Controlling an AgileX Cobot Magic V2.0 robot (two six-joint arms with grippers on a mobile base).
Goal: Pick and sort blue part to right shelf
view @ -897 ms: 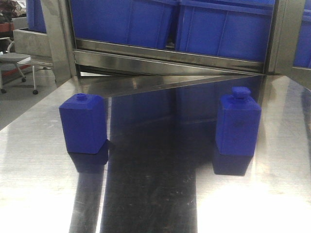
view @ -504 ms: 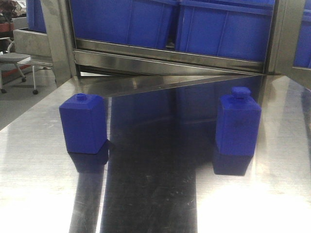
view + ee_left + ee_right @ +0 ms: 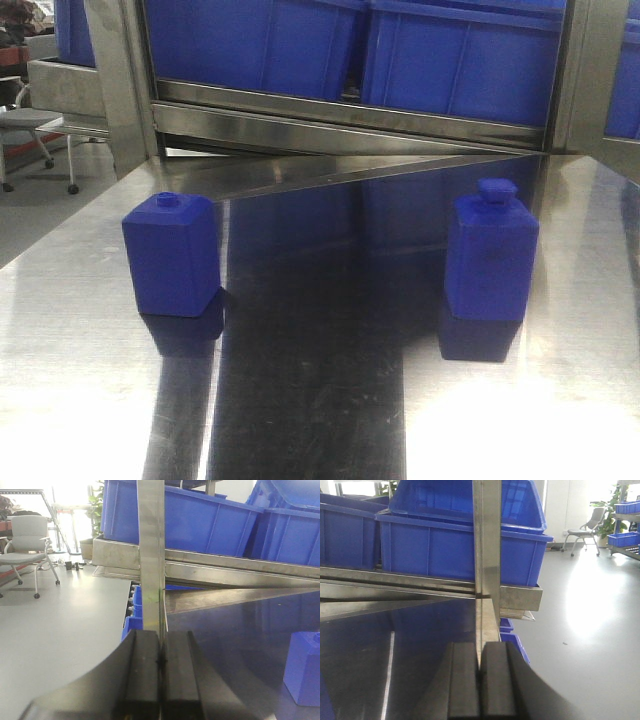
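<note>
Two blue parts stand upright on the shiny steel table (image 3: 320,400): a squat one (image 3: 172,255) at the left and a taller one with a cap (image 3: 490,260) at the right. The left part also shows at the right edge of the left wrist view (image 3: 304,670). Behind the table runs the shelf's steel rail (image 3: 350,110) carrying large blue bins (image 3: 460,60); the right wrist view shows these bins (image 3: 455,545) too. My left gripper (image 3: 161,660) and right gripper (image 3: 480,680) are both shut with nothing between the pads. Neither gripper appears in the front view.
Steel upright posts (image 3: 151,555) (image 3: 486,555) stand straight ahead of each gripper. Smaller blue bins (image 3: 135,615) sit low beyond the table's left edge. An office chair (image 3: 30,535) stands on the grey floor at the left, another chair (image 3: 582,532) far right.
</note>
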